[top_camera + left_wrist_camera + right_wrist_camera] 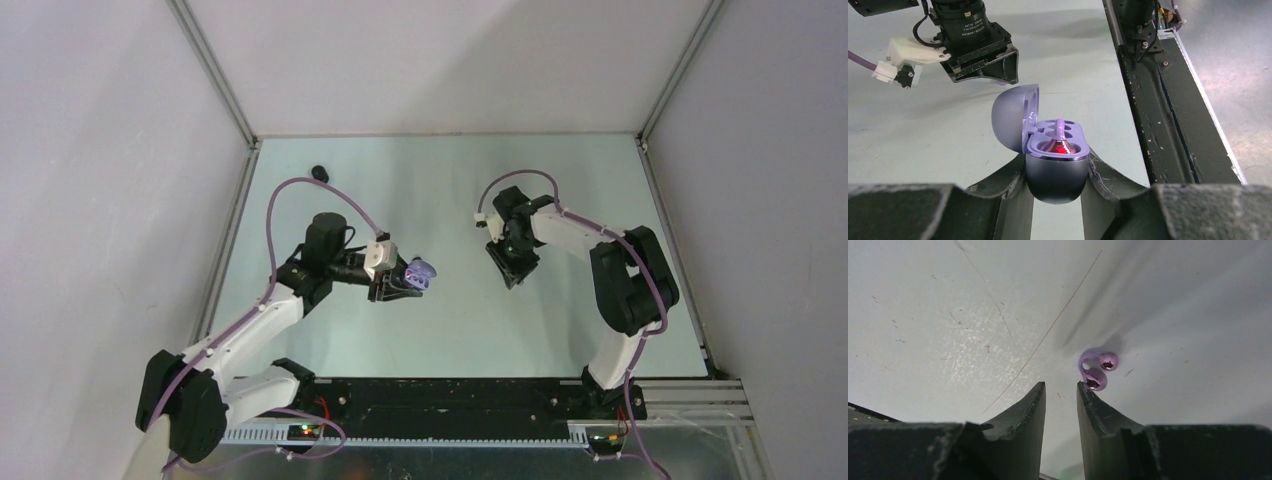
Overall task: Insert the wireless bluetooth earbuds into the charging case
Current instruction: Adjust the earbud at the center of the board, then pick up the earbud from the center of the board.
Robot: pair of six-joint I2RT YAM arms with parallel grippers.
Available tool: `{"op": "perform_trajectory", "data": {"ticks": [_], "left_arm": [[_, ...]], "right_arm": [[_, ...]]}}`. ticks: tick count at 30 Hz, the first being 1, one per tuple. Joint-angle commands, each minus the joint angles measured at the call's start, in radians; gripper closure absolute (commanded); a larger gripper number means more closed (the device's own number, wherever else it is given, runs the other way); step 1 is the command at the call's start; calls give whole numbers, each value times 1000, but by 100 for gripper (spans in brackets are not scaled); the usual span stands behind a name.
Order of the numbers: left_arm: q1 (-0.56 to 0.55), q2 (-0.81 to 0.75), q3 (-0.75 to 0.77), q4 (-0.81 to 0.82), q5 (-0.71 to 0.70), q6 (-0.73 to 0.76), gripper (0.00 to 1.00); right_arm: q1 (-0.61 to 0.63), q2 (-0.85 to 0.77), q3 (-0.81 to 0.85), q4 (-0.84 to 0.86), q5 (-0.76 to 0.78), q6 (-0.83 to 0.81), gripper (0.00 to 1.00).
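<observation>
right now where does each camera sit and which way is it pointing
top external: high behind the robot, looking down on the table; left arm and right arm whole
left wrist: looks along its own fingers, shut on the open charging case, toward the right gripper
right wrist: faces down at the table past its parted fingers; purple earbud just beyond
shared: top and left wrist both show case and right gripper

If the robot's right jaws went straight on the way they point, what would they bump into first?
Probably the pale grey table top, straight ahead of the right jaws' open gap. The small shiny purple earbud lies just beside one fingertip, so that finger might clip it; depth is unclear.
</observation>
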Motion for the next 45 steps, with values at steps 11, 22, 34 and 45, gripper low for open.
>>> {"op": "perform_trajectory", "data": {"ticks": [11, 22, 34, 45], "left_arm": [[-7, -24, 15, 10, 9, 30, 100], [-7, -26, 17, 9, 8, 30, 100], [-7, -20, 19, 7, 10, 30, 100], [-7, -11, 22, 7, 9, 30, 100]], "right_arm": [[-35, 16, 22, 28, 44, 9, 66], [-36, 6, 11, 50, 100, -8, 66], [-37, 1, 10, 104, 175, -79, 66], [-47, -5, 10, 140, 180, -138, 67]]}}
